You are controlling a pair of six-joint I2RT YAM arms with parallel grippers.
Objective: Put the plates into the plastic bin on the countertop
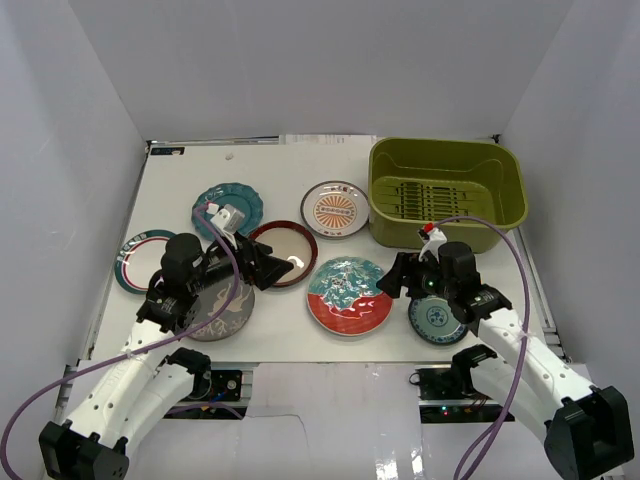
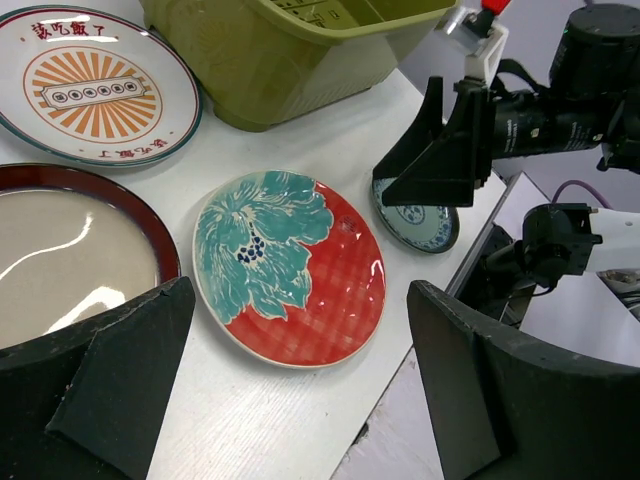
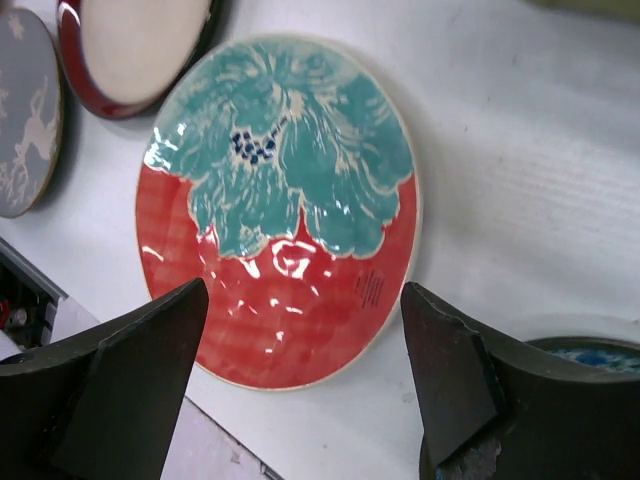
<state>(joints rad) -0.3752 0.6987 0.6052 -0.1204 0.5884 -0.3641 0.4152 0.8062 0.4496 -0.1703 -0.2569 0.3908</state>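
Note:
Seven plates lie on the white countertop: teal scalloped, red-rimmed tan, orange sunburst, red-and-teal, grey, striped-rim white, small teal. The olive-green bin stands empty at the back right. My left gripper is open and empty over the tan plate, facing the red-and-teal plate. My right gripper is open and empty just right of the red-and-teal plate, above the small teal plate.
White walls enclose the countertop on three sides. The near edge drops to the arm bases. In the left wrist view the right arm sits beyond the red-and-teal plate, beside the bin.

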